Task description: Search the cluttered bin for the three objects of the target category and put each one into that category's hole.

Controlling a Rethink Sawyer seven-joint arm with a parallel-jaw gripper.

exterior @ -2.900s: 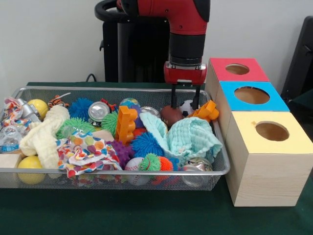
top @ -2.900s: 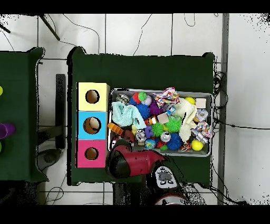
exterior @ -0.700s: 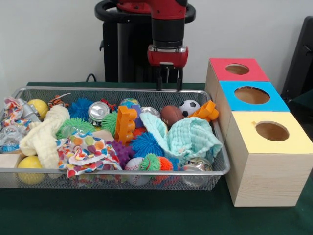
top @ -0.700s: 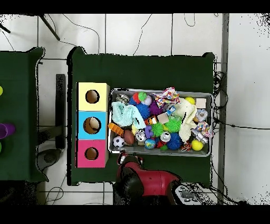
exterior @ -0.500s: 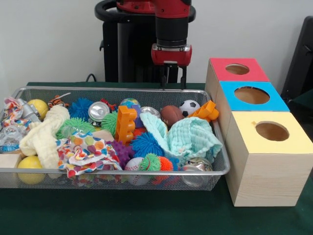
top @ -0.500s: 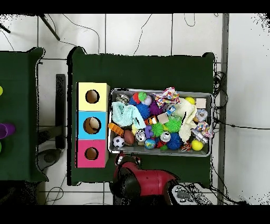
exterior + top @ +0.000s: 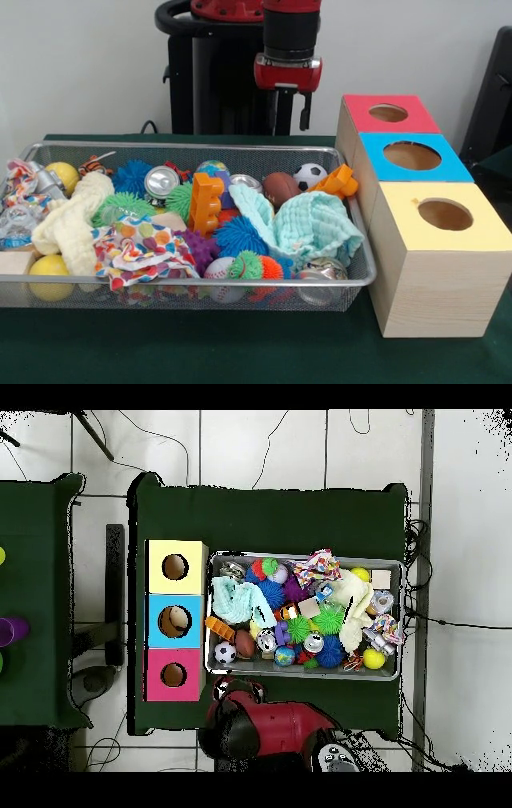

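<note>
A dark green table (image 7: 240, 352) stands in front of a pale wall, and from above you can see a white tiled floor around it. On the table sits a wide wire basket (image 7: 200, 282) full of toys and cloths.

Next to the basket, at its right end in the front view, are three wooden boxes in a row. Each one has one round hole in its top. The yellow box (image 7: 440, 272) is nearest the camera, the blue box (image 7: 412, 160) is in the middle, and the red box (image 7: 388, 114) is at the back. The yellow box's hole (image 7: 445, 214) is dark and nothing is sticking out of it.

Four soft cloths lie in the basket. The spotty cloth (image 7: 140, 252) is white with dots of many colours and lies at the front of the basket, left of the middle. The cream cloth (image 7: 72, 224) lies just behind it and to the left, touching it. The mint cloth (image 7: 308, 224) lies at the right end of the basket, closest to the boxes.

The basket also holds an orange block (image 7: 205, 202), two yellow balls, a small soccer ball (image 7: 309, 175), a little brown football (image 7: 280, 188) and several spiky balls.

The robot's gripper (image 7: 289, 112) hangs above and behind the back edge of the basket, well apart from the cloths. Its two dark fingers (image 7: 305, 111) are spread wide and hold nothing.
</note>
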